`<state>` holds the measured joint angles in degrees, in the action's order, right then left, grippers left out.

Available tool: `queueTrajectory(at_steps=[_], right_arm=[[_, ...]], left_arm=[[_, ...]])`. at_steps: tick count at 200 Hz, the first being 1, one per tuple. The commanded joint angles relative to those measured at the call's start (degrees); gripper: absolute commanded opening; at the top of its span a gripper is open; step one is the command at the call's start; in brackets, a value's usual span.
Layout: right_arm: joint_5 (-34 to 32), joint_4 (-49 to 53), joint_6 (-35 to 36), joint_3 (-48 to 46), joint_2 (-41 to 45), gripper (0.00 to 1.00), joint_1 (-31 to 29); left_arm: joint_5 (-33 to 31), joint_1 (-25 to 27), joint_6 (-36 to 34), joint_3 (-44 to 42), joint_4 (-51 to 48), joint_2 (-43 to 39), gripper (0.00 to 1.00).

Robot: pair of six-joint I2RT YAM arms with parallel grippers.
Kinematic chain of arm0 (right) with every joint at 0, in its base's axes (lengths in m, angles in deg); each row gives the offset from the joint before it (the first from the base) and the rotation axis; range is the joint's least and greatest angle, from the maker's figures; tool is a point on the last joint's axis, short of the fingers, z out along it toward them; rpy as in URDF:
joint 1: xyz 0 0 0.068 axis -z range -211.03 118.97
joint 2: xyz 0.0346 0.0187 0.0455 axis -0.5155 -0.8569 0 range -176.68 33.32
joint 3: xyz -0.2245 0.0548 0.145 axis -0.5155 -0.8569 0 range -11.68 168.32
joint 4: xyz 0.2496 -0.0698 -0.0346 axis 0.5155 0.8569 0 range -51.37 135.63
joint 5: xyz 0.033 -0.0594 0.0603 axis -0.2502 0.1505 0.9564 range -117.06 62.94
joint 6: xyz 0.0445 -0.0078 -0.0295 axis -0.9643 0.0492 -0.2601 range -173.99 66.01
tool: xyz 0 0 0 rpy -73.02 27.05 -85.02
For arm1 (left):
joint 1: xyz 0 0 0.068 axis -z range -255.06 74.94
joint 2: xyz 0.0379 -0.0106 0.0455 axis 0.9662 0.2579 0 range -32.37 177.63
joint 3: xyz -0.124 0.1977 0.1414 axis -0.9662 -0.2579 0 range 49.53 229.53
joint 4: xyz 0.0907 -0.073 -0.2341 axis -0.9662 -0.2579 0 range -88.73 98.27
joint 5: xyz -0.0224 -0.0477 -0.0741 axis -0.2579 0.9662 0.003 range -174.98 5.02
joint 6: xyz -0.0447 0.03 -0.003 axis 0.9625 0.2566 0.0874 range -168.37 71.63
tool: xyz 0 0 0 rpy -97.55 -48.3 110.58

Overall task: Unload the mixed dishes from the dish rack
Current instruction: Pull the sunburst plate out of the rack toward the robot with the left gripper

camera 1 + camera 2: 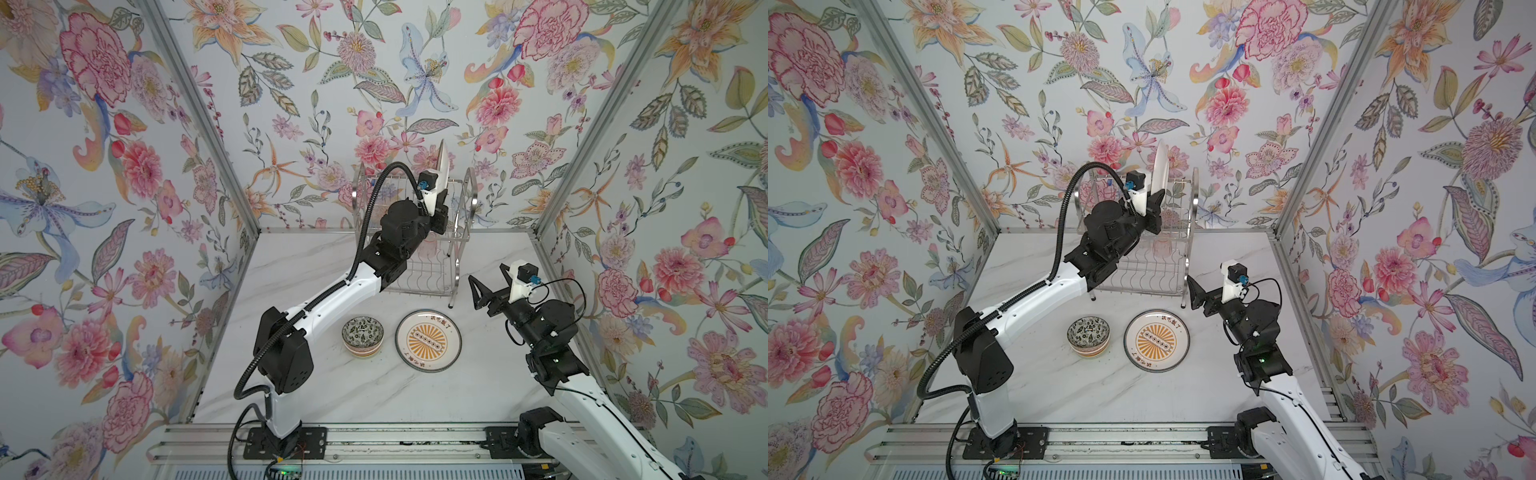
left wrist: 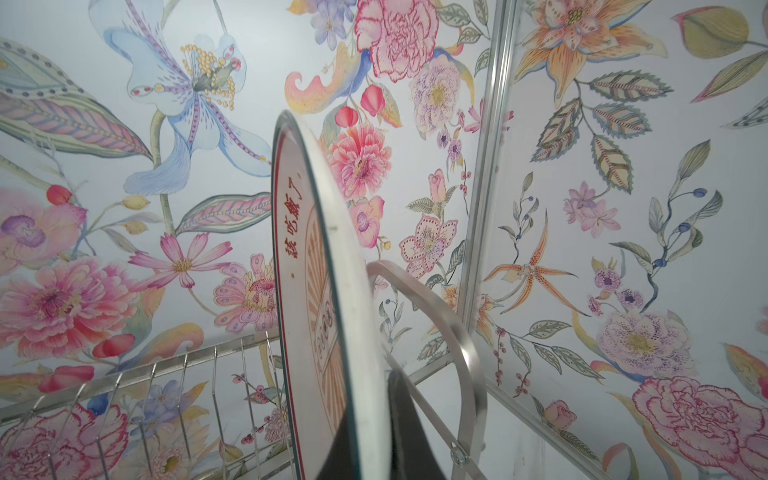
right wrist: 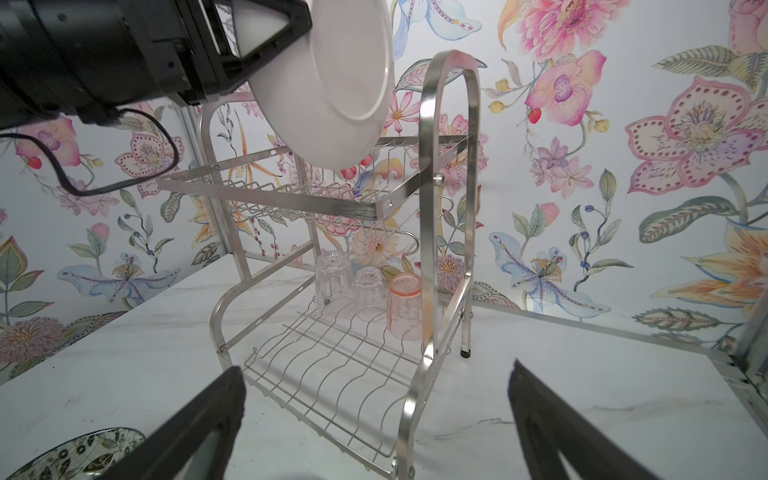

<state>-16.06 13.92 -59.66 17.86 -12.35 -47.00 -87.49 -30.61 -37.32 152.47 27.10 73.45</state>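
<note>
The left gripper (image 3: 286, 33) clamps a plate (image 3: 332, 95) by its rim, upright, likely to clear the rack's (image 3: 451, 124) top slots. The right gripper (image 1: 487, 279) hangs nearby, fingers wide apart.

Both top views looked steeply down from high over the front of the desk (image 1: 415, 399) toward the back wall (image 1: 374, 83), far enough off to take in the whole workspace, and they shared almost the same scene, dish rack (image 1: 432, 270) included. My left wrist camera sat close behind my left fingers (image 2: 403, 436), tilted up along the plate (image 2: 307, 291) toward the wallpaper (image 2: 582, 208). My right wrist camera sat well above the desk, looking out between my right fingers (image 3: 199, 428) at that same rack and plate.
</note>
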Motion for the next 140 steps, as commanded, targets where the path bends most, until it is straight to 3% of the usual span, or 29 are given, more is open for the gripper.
queueTrajectory(at_steps=[1,62,103,140], right_arm=[[0.9,1.43,-2.25,2.91,-0.12,0.99,0.5],[4.67,12.33,-10.14,10.07,-2.81,0.99,2.21],[10.2,22.49,-19.82,16.24,-5.14,0.99,6.09],[18.17,27.37,-29.44,18.27,-6.26,0.99,9.38]], left_arm=[[3.05,0.55,-4.61,-2.27,8.45,-7.49,0.0],[5.96,0.55,-14.33,-19.37,11.35,-23.06,0.0],[13.48,0.64,-24.58,-30.93,3.93,-35.52,0.0],[12.23,2.01,-31.74,-40.59,-2.36,-46.32,0.0]])
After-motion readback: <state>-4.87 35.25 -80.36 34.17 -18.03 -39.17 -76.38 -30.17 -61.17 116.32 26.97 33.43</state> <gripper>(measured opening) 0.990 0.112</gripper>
